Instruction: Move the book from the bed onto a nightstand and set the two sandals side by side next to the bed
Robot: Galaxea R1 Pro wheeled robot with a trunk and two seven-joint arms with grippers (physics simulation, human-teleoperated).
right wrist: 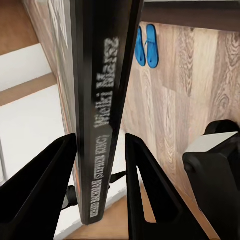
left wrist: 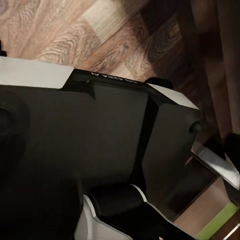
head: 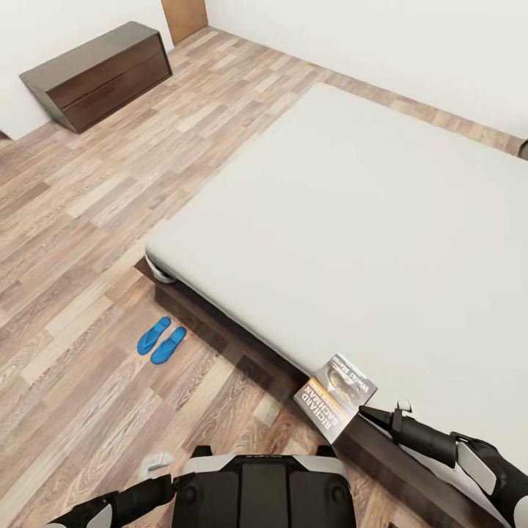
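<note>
The book (head: 335,396) hangs tilted over the near edge of the bed (head: 352,220), and my right gripper (head: 369,415) is shut on its corner. Seen from the right wrist, the book's dark spine (right wrist: 102,100) stands between the two black fingers (right wrist: 50,175). The two blue sandals (head: 162,340) lie side by side on the floor close to the bed's dark frame (head: 213,323); these sandals (right wrist: 146,45) also show past the book. My left gripper (head: 176,482) sits low beside my base, and its jaws are not clear. I cannot tell whether the low dark brown cabinet (head: 99,73) at the far left wall is a nightstand.
My black and white base (head: 260,488) stands on the wood-plank floor (head: 81,242) right by the bed's near edge. A brown door (head: 183,16) is in the far wall. Open floor stretches between the bed and the cabinet.
</note>
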